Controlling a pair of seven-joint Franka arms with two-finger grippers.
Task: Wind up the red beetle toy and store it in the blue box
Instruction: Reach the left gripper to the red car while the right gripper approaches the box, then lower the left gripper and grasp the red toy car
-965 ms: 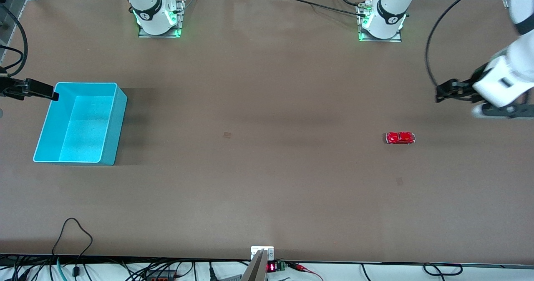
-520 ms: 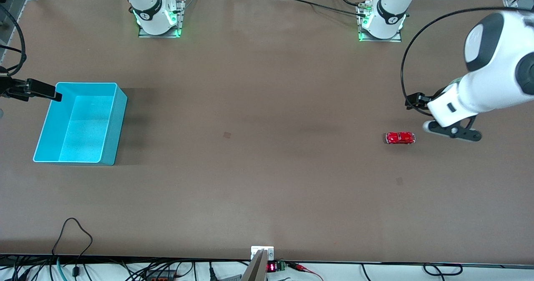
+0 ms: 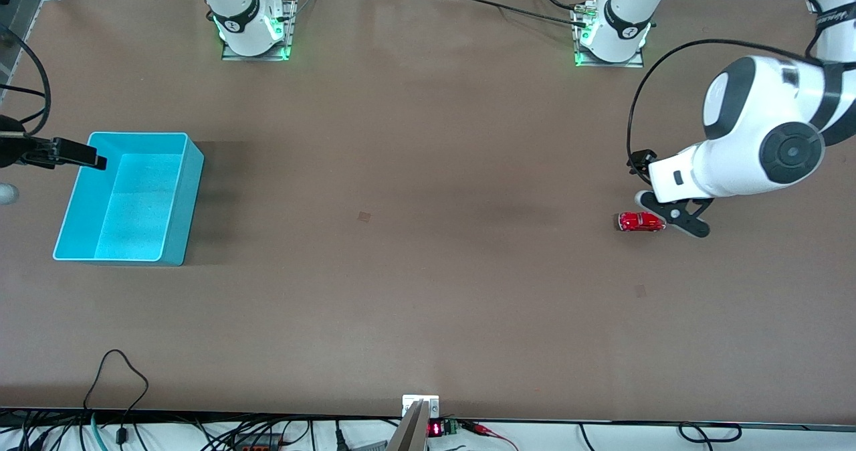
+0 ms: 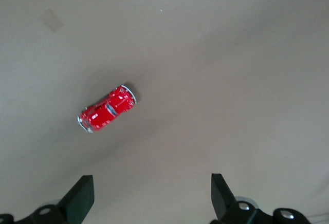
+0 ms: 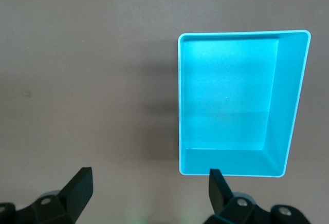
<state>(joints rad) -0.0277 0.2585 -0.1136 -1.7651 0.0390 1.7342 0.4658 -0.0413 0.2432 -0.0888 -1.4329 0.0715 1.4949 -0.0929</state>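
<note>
The red beetle toy (image 3: 640, 221) stands on the brown table toward the left arm's end, and also shows in the left wrist view (image 4: 107, 109). My left gripper (image 3: 640, 164) hangs open and empty in the air well above the toy, apart from it; in the left wrist view (image 4: 151, 188) the toy lies ahead of the open jaws. The blue box (image 3: 190, 197) stands empty at the right arm's end. My right gripper (image 3: 80, 154) is open and empty over the box's outer rim. In its own view (image 5: 150, 180) one finger overlaps the box (image 5: 285, 106).
The arms' bases (image 3: 253, 33) (image 3: 610, 36) stand along the table's edge farthest from the front camera. Cables (image 3: 117, 377) and a small display (image 3: 435, 429) lie along the edge nearest the front camera. Bare brown table spans between toy and box.
My left arm has swung in from the table's end and come down toward the toy, still well above it. My right gripper has shifted slightly over the box's rim. The toy and the box have not moved.
</note>
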